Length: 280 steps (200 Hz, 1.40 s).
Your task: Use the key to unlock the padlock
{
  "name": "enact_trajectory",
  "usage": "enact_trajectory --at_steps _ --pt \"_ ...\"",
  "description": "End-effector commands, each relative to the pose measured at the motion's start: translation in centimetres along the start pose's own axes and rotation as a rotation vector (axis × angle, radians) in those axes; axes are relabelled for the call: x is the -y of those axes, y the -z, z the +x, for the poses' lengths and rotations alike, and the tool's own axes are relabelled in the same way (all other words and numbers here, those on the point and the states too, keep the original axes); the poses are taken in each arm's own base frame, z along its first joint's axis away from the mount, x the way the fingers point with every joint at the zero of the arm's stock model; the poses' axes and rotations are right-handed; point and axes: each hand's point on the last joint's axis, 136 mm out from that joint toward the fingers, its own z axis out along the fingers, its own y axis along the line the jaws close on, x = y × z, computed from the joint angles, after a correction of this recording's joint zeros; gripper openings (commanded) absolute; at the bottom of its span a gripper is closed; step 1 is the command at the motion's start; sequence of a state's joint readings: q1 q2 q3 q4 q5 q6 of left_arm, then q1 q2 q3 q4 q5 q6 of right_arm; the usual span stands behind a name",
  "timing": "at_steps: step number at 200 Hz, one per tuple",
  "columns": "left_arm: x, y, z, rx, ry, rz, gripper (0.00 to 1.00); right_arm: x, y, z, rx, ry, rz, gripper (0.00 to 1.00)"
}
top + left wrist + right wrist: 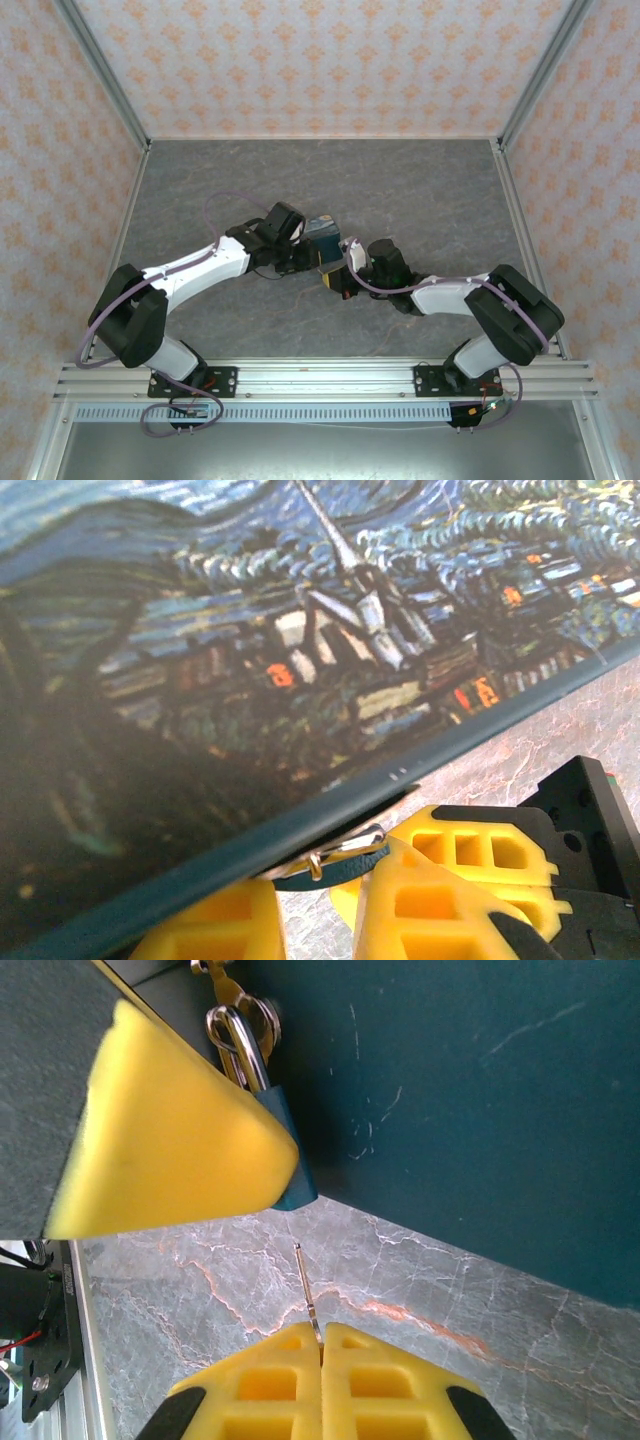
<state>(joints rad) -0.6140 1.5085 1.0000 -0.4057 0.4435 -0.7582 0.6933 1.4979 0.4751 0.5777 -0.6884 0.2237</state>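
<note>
Hidden or unclear: the padlock [284,1118] body lies mostly under a yellow finger [170,1130] of the left gripper [320,882]. A blue wedge of the body and the shackle [240,1045] show; the keyhole does not. From the top camera the lock cannot be made out, since both wrist heads crowd the near end of the painted box [322,238]. In the left wrist view the box face is cut off at the frame edges and its left part sinks into shadow. Under the box's lower edge a silver loop [345,842] on a teal piece sits between the left fingers, too blurred to identify with certainty. Left gripper: fingers drawn close, clamped on the padlock beside the box's plain side. Right gripper [322,1332]: pads pressed flat together, pinching the key [308,1295]. Its head is buried in the seam and a thin blade sticks out. The blade tip points toward the padlock from below the box, near it but apart. Materials: ribbed, blocky yellow plastic fingers; bright, rounded steel shackle; grey marble-patterned table [420,1300] with pinkish veins. The box side is matte dark teal with fine scratches, and the box face is a swirly blue-and-yellow night-village print. Padlock: a tiny lock with a smooth mid-blue body, lighter than the box side. Its shackle meets a brass-coloured fitting [215,972] at the box's edge, which the frame crops. How the shackle is threaded there, I cannot tell.
</note>
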Motion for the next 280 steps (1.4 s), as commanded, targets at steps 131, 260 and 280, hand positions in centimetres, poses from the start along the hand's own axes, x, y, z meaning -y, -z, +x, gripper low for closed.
enact_trajectory --at_steps 131,260,280 --pt "0.9 0.6 -0.7 0.018 0.003 0.03 0.11 -1.1 -0.2 -2.3 0.082 0.042 -0.044 0.0" --pt "0.7 0.5 -0.7 0.016 0.006 0.025 0.11 -1.2 0.3 -2.8 0.117 0.055 -0.033 0.0" --pt "0.8 0.5 -0.7 0.016 0.007 0.027 0.11 -1.1 0.2 -2.8 0.114 0.055 -0.031 0.0"
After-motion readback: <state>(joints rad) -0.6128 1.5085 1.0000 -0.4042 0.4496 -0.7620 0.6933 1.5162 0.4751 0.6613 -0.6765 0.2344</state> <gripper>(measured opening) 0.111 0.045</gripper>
